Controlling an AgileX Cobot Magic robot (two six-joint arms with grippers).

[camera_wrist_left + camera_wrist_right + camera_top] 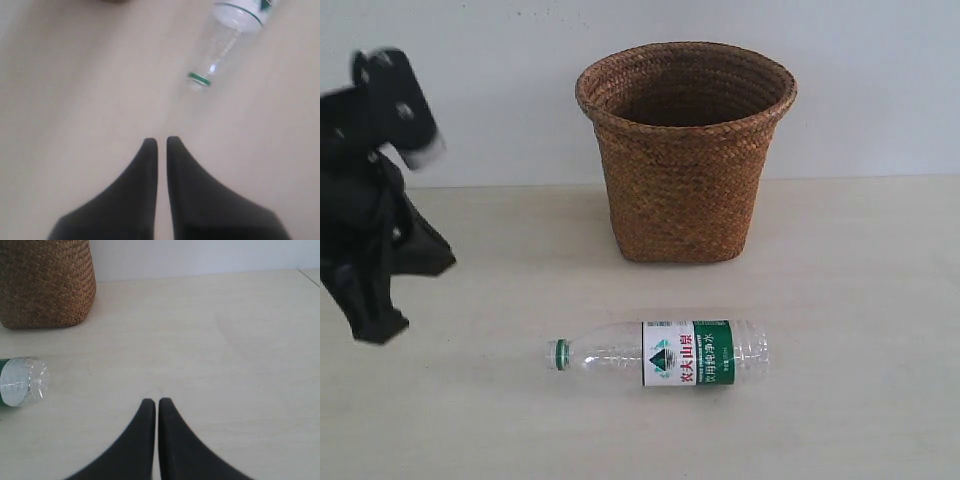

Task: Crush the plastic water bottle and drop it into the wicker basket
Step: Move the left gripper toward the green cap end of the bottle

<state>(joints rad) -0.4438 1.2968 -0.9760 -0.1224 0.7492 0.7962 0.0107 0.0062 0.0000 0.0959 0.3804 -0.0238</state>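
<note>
Ahead of the clenched, empty left pincer (158, 142), cap end nearest, and off beside the likewise clenched right pincer (153, 402), the small clear green-capped plastic water bottle (660, 352) lay flat, seemingly light, thin-walled, slippery, best squeezed across its labelled middle.

A pale beige, smooth, flat tabletop (860, 330) fills the lower half of the exterior view. Behind it stands a plain, off-white, matte wall (880, 90), and the two meet in a straight horizontal line. The tabletop lies directly beneath the left end effector (161, 141) and spreads out on every side of its tips, evenly lit. Beneath the right end effector (156, 401) the same surface shows faint straight marks ahead of the tips. Far ahead of that end effector the tabletop ends at the wall. A thin dark seam (309, 277) cuts across the tabletop's far corner, well apart from the tips.
</note>
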